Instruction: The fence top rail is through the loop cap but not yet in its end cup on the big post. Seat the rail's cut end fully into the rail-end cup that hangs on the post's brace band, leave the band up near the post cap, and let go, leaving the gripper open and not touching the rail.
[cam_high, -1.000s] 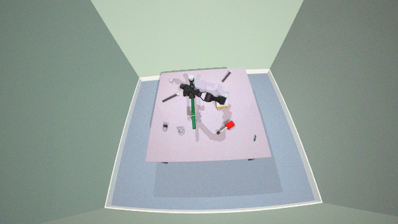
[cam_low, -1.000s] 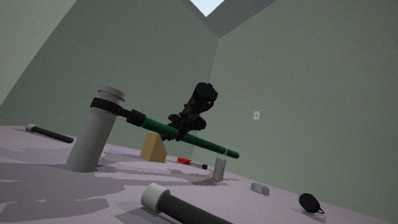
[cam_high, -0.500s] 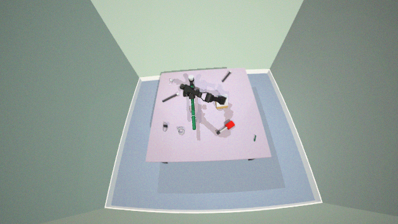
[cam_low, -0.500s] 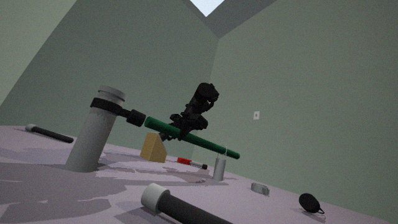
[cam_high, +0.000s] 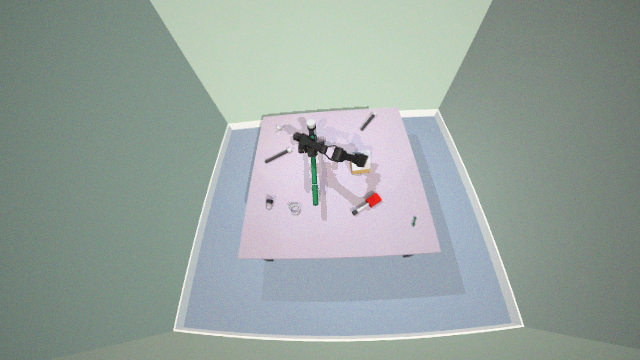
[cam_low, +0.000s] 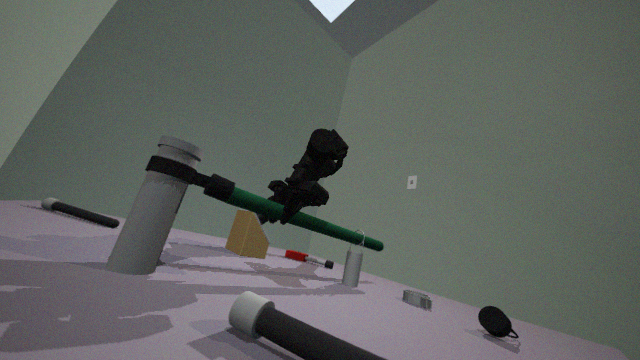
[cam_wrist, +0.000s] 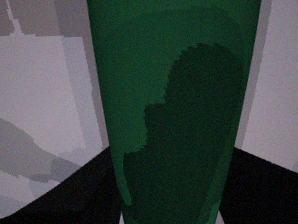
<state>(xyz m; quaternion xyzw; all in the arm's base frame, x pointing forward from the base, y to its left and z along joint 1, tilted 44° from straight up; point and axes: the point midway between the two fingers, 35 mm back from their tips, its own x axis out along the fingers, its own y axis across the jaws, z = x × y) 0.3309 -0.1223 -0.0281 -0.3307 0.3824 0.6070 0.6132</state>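
Observation:
The green rail (cam_high: 314, 175) (cam_low: 320, 225) (cam_wrist: 175, 65) runs from the big post out through the thin loop (cam_low: 360, 233) above the small grey post (cam_low: 352, 267). Its near end meets the black rail-end cup (cam_low: 219, 187); how deep it sits inside is hidden. The cup hangs on the black brace band (cam_low: 171, 169), high on the big grey post (cam_low: 145, 225) just under the post cap (cam_low: 180, 146). My gripper (cam_low: 285, 214) is shut on the rail between the cup and the loop, with a dark finger on each side of it in the wrist view.
A yellow-sided block (cam_high: 360, 170) (cam_low: 247, 235) is under the arm. A dark rod with a pale end (cam_high: 277, 156) (cam_low: 310, 332) lies left of the rail, another (cam_high: 368, 121) (cam_low: 85, 214) at the back right. A red-handled tool (cam_high: 373, 200) (cam_low: 296, 255) lies front right.

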